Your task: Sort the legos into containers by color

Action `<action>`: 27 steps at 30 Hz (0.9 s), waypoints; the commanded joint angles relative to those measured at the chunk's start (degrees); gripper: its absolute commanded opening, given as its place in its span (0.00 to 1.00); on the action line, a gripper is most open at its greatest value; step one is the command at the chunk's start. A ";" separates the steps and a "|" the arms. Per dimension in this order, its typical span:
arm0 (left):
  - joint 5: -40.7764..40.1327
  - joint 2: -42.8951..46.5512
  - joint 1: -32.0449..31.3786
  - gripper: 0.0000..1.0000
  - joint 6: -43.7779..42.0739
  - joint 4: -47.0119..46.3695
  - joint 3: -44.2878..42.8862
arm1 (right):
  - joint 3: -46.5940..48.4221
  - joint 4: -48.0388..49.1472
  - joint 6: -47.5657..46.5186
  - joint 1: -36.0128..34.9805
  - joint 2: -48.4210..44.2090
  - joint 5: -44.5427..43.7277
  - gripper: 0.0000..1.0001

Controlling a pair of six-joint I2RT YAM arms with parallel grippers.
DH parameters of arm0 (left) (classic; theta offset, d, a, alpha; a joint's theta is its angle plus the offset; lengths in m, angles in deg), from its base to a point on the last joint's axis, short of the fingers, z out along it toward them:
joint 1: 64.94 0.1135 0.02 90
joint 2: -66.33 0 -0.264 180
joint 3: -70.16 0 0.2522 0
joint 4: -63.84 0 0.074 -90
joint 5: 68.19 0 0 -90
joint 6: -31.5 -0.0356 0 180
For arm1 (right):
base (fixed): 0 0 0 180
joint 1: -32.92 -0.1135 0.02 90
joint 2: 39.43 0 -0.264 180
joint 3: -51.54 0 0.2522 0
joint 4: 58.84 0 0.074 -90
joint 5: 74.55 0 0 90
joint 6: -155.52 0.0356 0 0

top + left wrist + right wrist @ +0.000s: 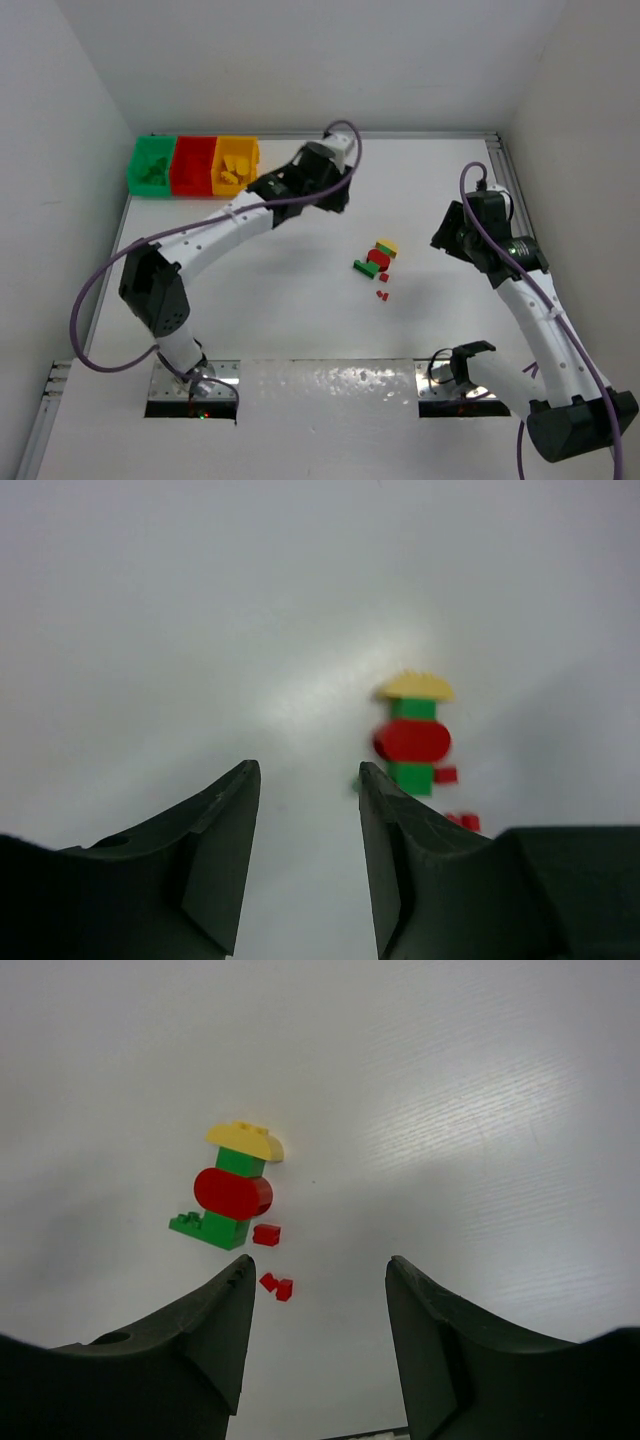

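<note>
On my feed the legos [378,262] left to sort lie in 1 small cluster on the white bench [300,320], right of centre, between the 2 arms. The right wrist view gives the best look. A yellow piece with a curved top [245,1140] sits at the far end, touching a green brick [240,1162]. Next comes a red oval piece [232,1193], glossy and rounded. Under it is a second green piece [215,1228] with a flat studded foot sticking out to the left. These 4 lie in a line, touching. Just beside the green foot sits 1 tiny red brick [266,1234], and 2 more red bits [277,1285] lie close together a little nearer the camera.

The containers stand in the far left corner, joined in a row: green bin [150,190], red bin [190,188], yellow bin [228,188]. I see green pieces in the green one and yellow pieces in the yellow one. The red one's contents I cannot make out.

The left pincer [307,770] is spread with nothing between its fingers, above bare bench, with the cluster ahead and to its right. The right pincer [320,1262] is also spread and holds nothing. It hangs above the bench, with the 2 red bits just ahead of its left finger.
</note>
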State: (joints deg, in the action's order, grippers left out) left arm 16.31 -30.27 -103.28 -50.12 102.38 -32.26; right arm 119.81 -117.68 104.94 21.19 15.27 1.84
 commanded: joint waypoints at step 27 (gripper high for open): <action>-10.49 -16.42 -31.70 0.45 14.03 -6.14 6.31 | -0.62 -1.15 1.27 0.04 -3.37 -2.13 0.55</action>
State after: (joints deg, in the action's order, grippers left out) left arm 9.23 -46.26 -135.17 -36.33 99.21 -25.94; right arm 119.28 -119.45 106.08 21.21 12.58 0.42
